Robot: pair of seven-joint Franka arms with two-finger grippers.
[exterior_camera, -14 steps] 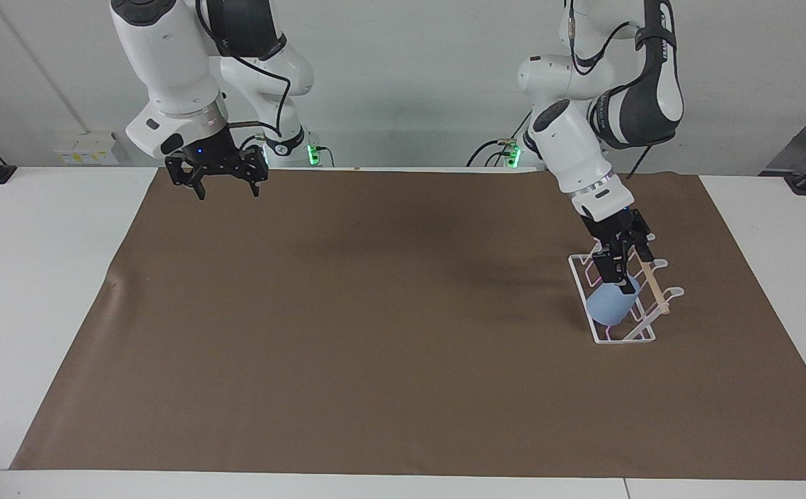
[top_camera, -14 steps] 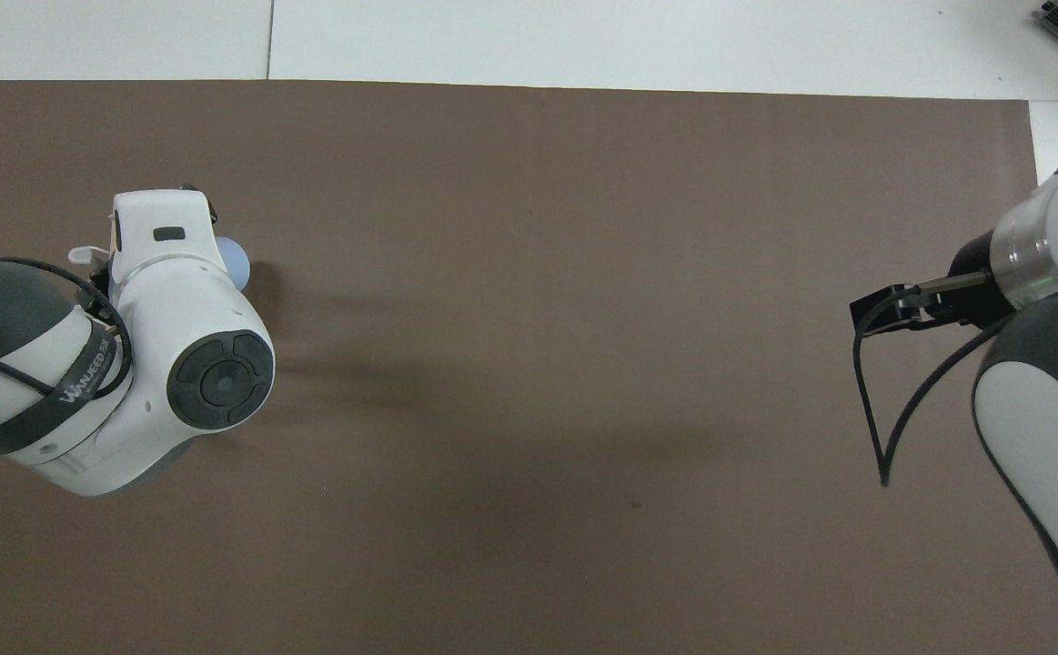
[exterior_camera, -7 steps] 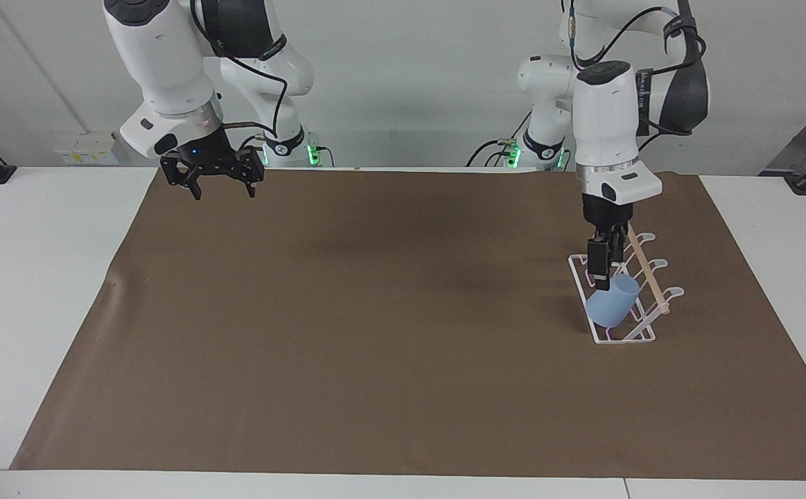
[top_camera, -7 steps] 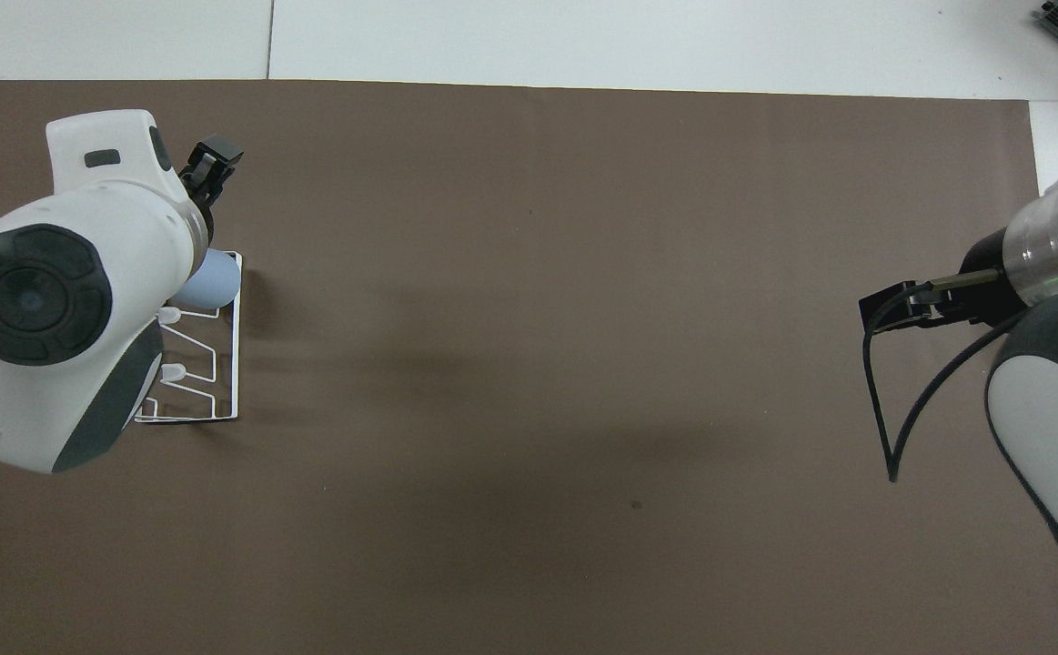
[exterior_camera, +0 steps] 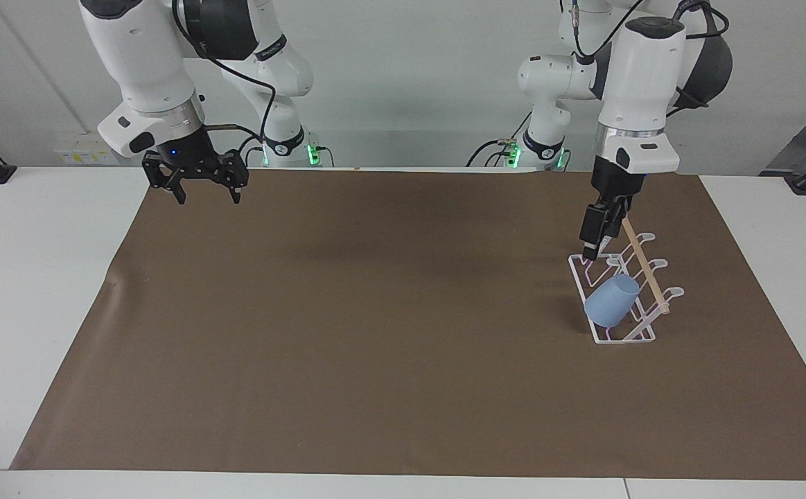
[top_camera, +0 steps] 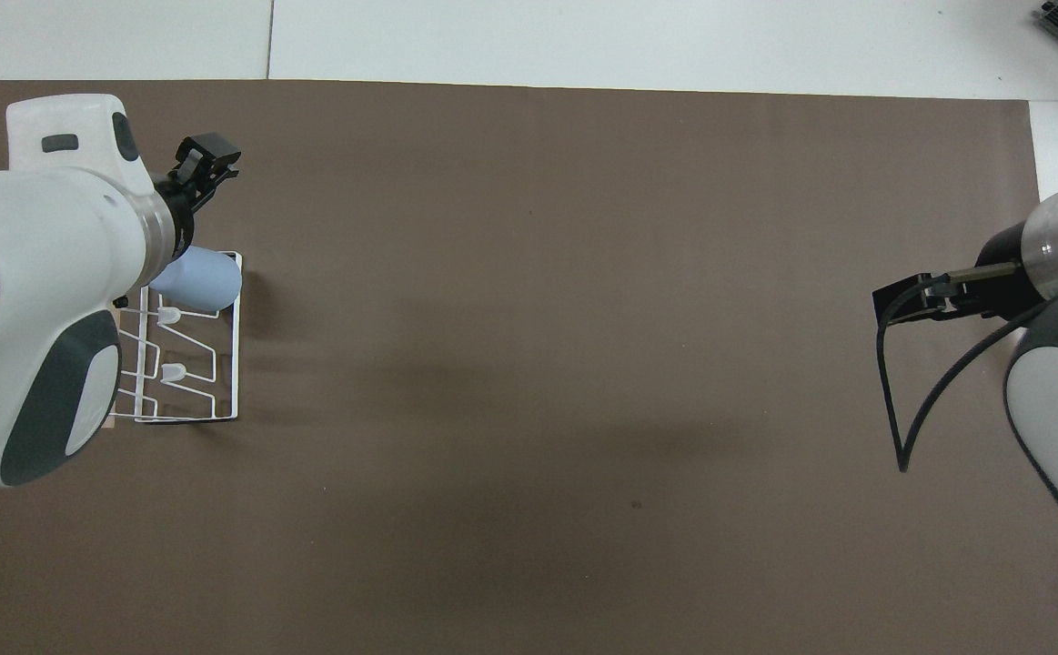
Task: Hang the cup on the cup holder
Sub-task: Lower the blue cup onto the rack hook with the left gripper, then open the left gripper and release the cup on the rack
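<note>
Left gripper (exterior_camera: pixel 594 244) has let go of cup (exterior_camera: pixel 611 301) and lifted clear, jaws spread, empty, now above cup holder (exterior_camera: pixel 614 298). Cup below gripper, tilted on slanted prong, apart from fingers. Hang looks done; left arm retreating. Right gripper (exterior_camera: pixel 199 186) open, empty, well apart, waiting over mat (exterior_camera: pixel 375 333).

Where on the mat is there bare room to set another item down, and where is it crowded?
The brown mat is bare from the cup holder to the right arm's end. It is crowded only at the holder, where the cup hangs and the left tool hovers, open. The right tool waits, open.
</note>
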